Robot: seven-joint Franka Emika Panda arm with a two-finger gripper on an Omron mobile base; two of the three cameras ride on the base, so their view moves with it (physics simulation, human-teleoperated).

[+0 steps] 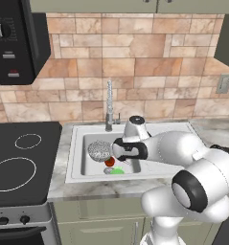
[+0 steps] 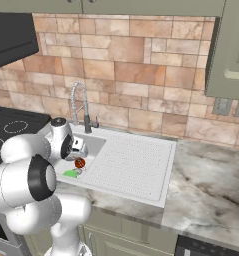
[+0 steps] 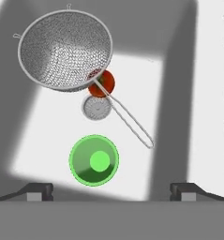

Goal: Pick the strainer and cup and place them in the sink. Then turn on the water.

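Worktop of veined marble runs along the tiled wall, with a black stove at its left end. Set into it is the sink, a white basin with a ribbed drainboard on the right side. The arm reaches from the near side out over the basin, and its gripper hangs above the basin floor with the jaws spread wide and nothing between them; the hand view shows both tips apart and bare.

The strainer lies inside the basin toward its left, tilted, its wire handle slanting across the floor. The faucet stands at the far rim of the basin, a slim chrome column with a coiled neck; the lever at its base is too small to read clearly. The cup stands upright on the basin floor, near side, just under the hand. A small red tomato sits beside the strainer, touching or overlapped by its rim, next to the round drain.

Both items appear to be in place, so the placing part looks finished. What remains is the water: the hand would need to lift clear of the cup, travel to the far rim, and push the lever at the faucet base without knocking the spring neck.
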